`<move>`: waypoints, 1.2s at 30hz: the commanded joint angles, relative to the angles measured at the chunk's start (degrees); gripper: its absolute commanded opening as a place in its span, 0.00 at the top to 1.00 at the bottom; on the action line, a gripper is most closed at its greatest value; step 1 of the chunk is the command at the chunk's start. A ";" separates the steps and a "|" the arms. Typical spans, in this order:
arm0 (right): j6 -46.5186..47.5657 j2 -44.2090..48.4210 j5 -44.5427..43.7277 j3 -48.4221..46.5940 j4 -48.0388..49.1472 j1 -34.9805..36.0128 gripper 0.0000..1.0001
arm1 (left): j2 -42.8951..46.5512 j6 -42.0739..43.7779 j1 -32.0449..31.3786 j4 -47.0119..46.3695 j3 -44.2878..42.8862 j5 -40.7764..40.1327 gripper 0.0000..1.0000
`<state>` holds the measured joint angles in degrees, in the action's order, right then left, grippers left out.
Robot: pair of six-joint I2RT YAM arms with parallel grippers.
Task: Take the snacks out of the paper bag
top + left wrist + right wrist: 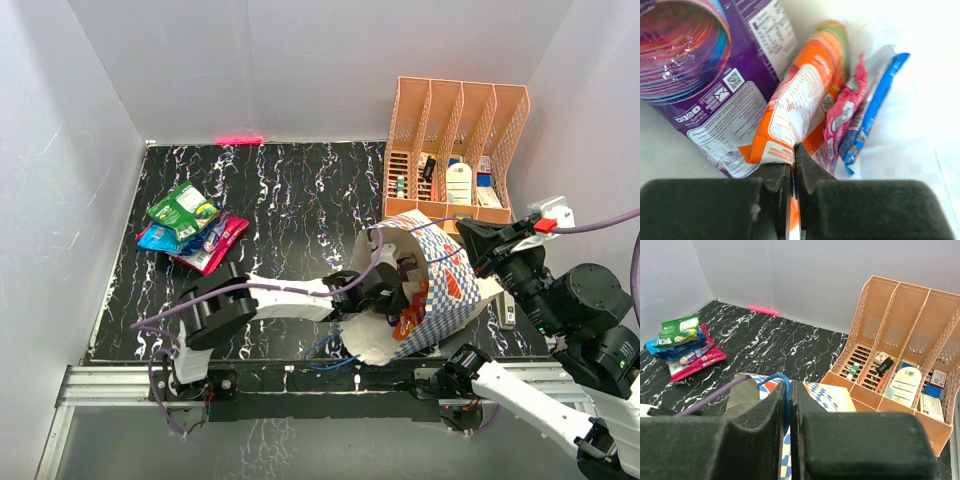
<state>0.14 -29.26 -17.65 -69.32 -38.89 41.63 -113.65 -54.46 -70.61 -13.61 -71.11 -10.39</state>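
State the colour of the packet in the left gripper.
The packet is orange with white print; clearest in left wrist view.

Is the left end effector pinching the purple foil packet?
No, the left end effector is shut on the lower edge of the orange foil snack packet.

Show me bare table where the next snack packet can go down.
Bare tabletop runs from the snack pile to the orange organizer, along the back wall. Crowded: near right, where the paper bag, left arm and right arm sit.
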 commanded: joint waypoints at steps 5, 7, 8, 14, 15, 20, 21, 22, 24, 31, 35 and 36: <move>-1.97 0.56 -4.78 -0.58 3.82 0.30 0.93 | 17.71 12.50 -1.02 0.79 6.50 10.99 1.00; -2.34 0.18 -5.36 -0.64 3.78 0.25 0.93 | 20.90 14.16 -1.14 3.15 7.57 12.65 1.00; -2.46 0.09 -5.63 -0.46 3.85 0.29 0.93 | 22.64 14.66 -1.27 4.40 8.05 13.09 1.00; -3.29 1.48 -9.48 2.06 5.81 0.25 0.93 | 32.90 17.93 -1.35 11.24 10.08 13.43 1.00; -3.26 1.58 -10.04 2.30 6.12 0.23 0.93 | 34.50 18.12 -1.34 13.41 9.85 11.82 1.00; -3.22 1.76 -11.66 2.01 6.18 0.24 0.93 | 39.91 18.96 -1.28 26.90 4.74 4.12 1.00; -3.22 1.90 -11.90 2.00 6.12 0.22 0.93 | 40.40 19.29 -1.30 29.52 2.94 2.85 1.00; -3.43 2.12 -12.32 2.12 6.11 0.29 0.93 | 40.80 19.66 -1.26 32.35 1.14 1.62 1.00; -4.02 2.70 -13.60 2.80 6.40 0.30 0.93 | 41.69 20.38 -1.28 37.17 -2.06 -0.43 1.00; -4.58 4.02 -15.94 4.78 7.37 0.29 0.93 | 44.20 25.35 -1.20 54.26 -14.54 -4.31 1.00; -3.50 4.61 -16.45 5.27 8.08 0.30 0.93 | 47.11 27.71 -1.20 63.29 -21.64 -9.93 1.00; -3.22 4.64 -16.47 5.37 8.29 0.24 0.93 | 47.78 28.06 -1.20 65.27 -23.62 -11.92 1.00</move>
<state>-3.75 -25.61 -32.03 -64.05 -34.83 41.63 -71.55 -29.93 -71.85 41.01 -86.91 -14.48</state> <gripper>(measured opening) 0.088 0.009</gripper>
